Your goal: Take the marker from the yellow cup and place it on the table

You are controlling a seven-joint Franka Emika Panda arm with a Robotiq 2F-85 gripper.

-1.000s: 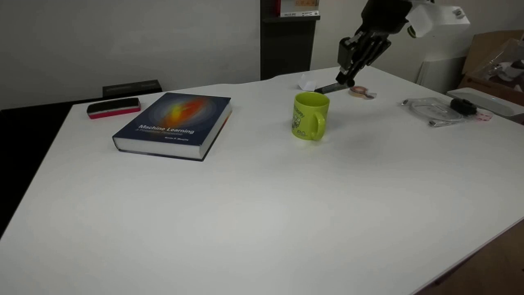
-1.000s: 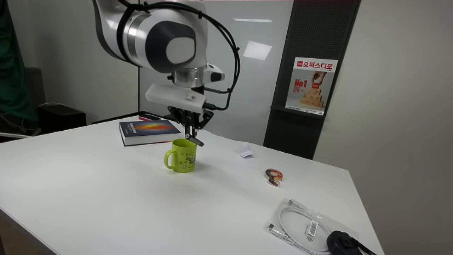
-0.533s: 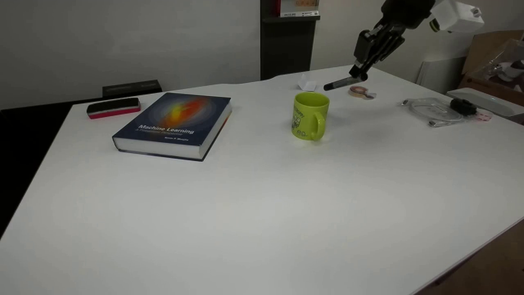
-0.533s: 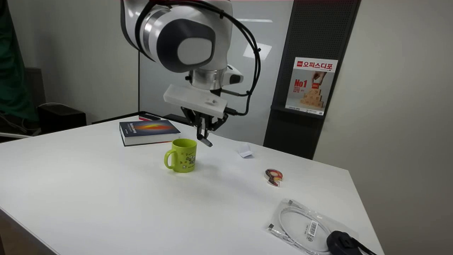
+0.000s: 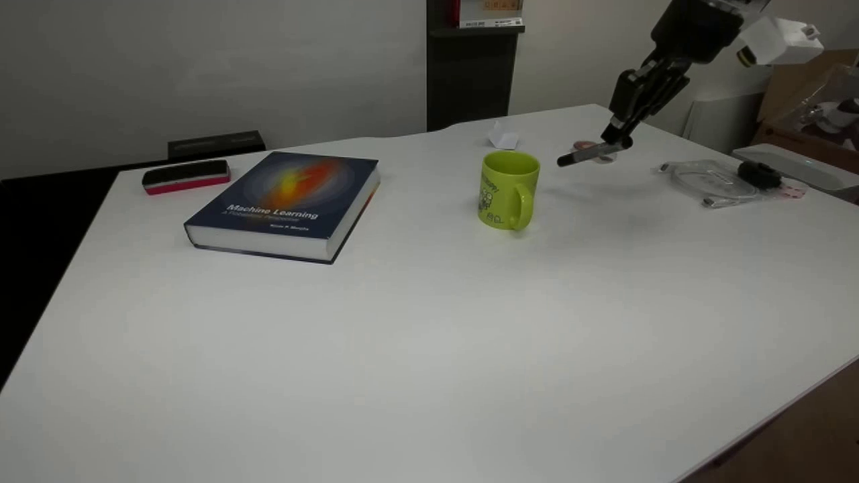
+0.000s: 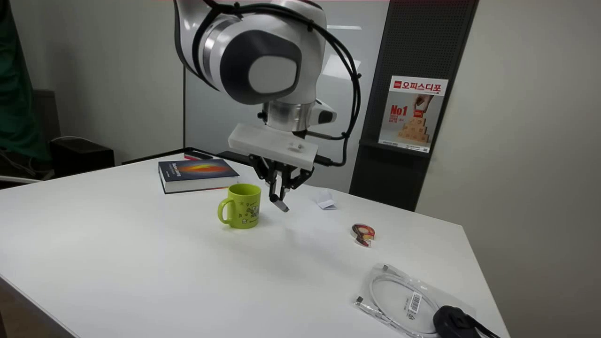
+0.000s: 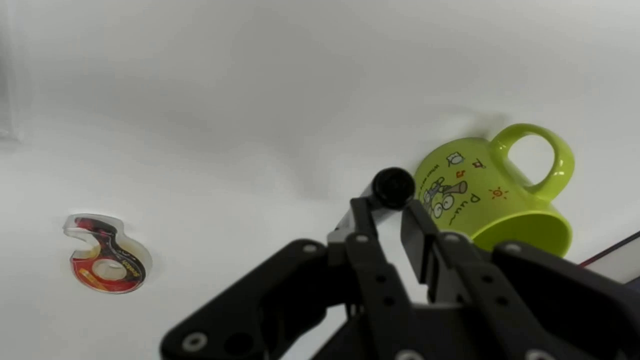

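Arm (image 6: 265,22) wht/silver, w/ dk-grey joint cover (image 6: 238,63), pale-grey oval inset (image 6: 273,75); shiny metal collar (image 6: 287,116). Thick blk cables (image 6: 272,8), bundled w/ blk ties (image 6: 358,75). Wht bar-shaped housing (image 6: 267,142), sm. fitting (image 6: 295,146) on face. Blk linkages (image 7: 280,282) w/ round metal screw heads (image 7: 194,342); fingers (image 7: 419,237) dk & slim.

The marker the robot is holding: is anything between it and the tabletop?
Nothing visible stands between the marker, held in the jaws, and the table below. In the wrist view, the yellow cup stands to its right, the tape dispenser to its left.

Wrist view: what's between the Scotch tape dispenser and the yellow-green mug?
In the wrist view: the marker and the end effector holding it above the white tabletop.
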